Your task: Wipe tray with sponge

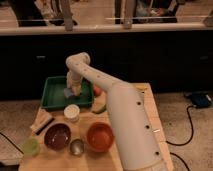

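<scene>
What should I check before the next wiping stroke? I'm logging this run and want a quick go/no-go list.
1. Gripper over the tray: ok, it is down inside the green rim.
2. Sponge at the gripper and on the tray floor: ok, the pale block sits right beside the gripper tip.
3. Firm grip on the sponge: cannot tell.
4. Room to sweep left: ok, the tray floor left of the sponge looks bare.
5. White cup clear of the tray: ok, just outside the front rim, but close.
6. Orange fruit outside the tray: ok, beyond the right rim.
</scene>
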